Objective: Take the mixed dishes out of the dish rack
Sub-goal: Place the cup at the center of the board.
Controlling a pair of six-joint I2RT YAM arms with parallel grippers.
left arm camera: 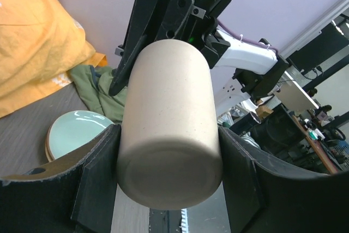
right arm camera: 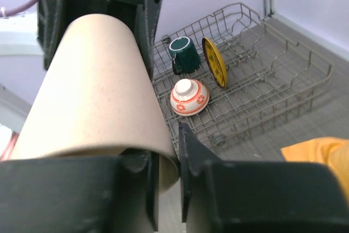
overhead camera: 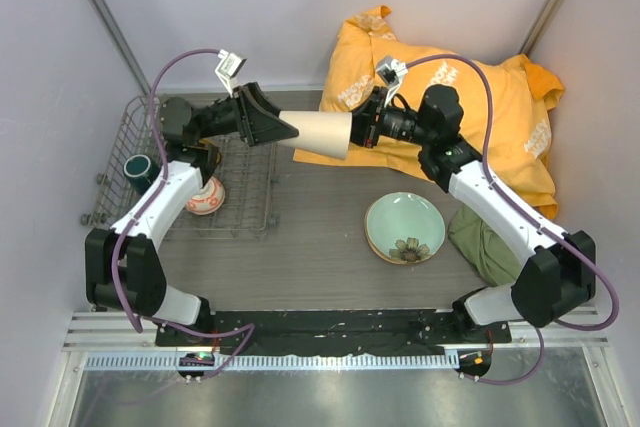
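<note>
Cup (overhead camera: 322, 135) is up off the table (overhead camera: 320, 247), lying sideways in the air with a gripper on each end. The left gripper (overhead camera: 285, 130) has the closed bottom end. In its wrist view both fingers (left arm camera: 101, 178) sit flat against the cup's sides, so it's clamped around the body, with the jaws fairly wide because the cup is fat. The right gripper (overhead camera: 358, 130) comes in from the opposite side at the open end. From its own camera, one finger looks to be inside the mouth and one outside, with the fingers (right arm camera: 191, 151) nearly together and nipping the rim wall. The two grippers face each other with only the cup between them.

Everything else, going by the grippers: the rack (overhead camera: 120, 137) sits below and behind the left gripper, under that arm. Looking past the cup from the right gripper, there's a bowl (right arm camera: 189, 96) in the rack turned upside down, a mug (right arm camera: 184, 54) further back, and a yellow plate (right arm camera: 214, 61) standing on edge right beside the mug. The green plate (overhead camera: 405, 227) lies flat on the table below the right gripper, toward the arm bases and well apart from the rack. An orange cloth (overhead camera: 470, 107) is bunched up behind the right gripper's arm, and a green cloth (overhead camera: 485, 247) lies just beside the green plate.
</note>
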